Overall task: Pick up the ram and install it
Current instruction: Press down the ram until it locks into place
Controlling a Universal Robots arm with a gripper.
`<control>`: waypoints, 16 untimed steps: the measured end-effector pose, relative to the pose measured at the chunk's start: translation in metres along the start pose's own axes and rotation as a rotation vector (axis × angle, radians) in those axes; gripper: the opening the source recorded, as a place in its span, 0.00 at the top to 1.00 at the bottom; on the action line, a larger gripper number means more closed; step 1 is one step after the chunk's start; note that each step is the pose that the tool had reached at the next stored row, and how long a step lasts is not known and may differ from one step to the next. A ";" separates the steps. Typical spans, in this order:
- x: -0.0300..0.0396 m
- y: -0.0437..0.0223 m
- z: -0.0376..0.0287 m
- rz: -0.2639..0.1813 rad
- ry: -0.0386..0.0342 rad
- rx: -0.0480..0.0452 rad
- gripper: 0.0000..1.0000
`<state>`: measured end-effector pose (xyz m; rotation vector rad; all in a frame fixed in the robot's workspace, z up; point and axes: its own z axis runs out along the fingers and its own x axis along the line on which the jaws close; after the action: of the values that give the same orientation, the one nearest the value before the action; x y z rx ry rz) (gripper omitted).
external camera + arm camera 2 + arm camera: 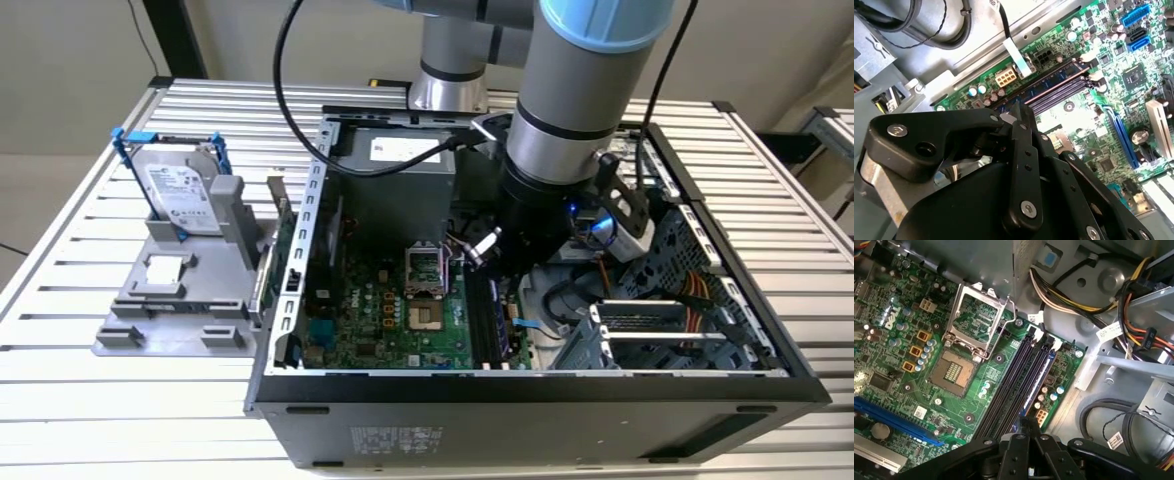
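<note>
The ram (1038,380) is a thin dark blue-green stick standing on edge in the outermost of the black memory slots (1013,385), on the side near the motherboard's (914,315) edge. It also appears as a bluish strip (1049,82) in the second wrist view and inside the case (507,325) in the exterior view. My gripper (1027,425) (1013,117) (478,262) is shut, its black fingertips pressed together right over one end of the ram. Whether they touch it I cannot tell.
The open computer case (534,385) surrounds the arm. An open CPU socket (956,372) lies beside the slots. Cable bundles (1134,295) and a drive cage (667,330) crowd the exterior view's right. A silver hard drive (180,195) stands in a grey holder (174,300) at that view's left.
</note>
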<state>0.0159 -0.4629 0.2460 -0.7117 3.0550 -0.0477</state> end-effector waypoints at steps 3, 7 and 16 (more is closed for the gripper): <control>0.0000 0.0000 0.0000 -0.011 -0.0003 0.0000 1.00; 0.0000 0.0000 0.0000 -0.015 -0.0005 0.0000 1.00; 0.0000 0.0000 0.0000 -0.031 -0.0010 0.0000 1.00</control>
<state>0.0159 -0.4628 0.2459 -0.7592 3.0431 -0.0474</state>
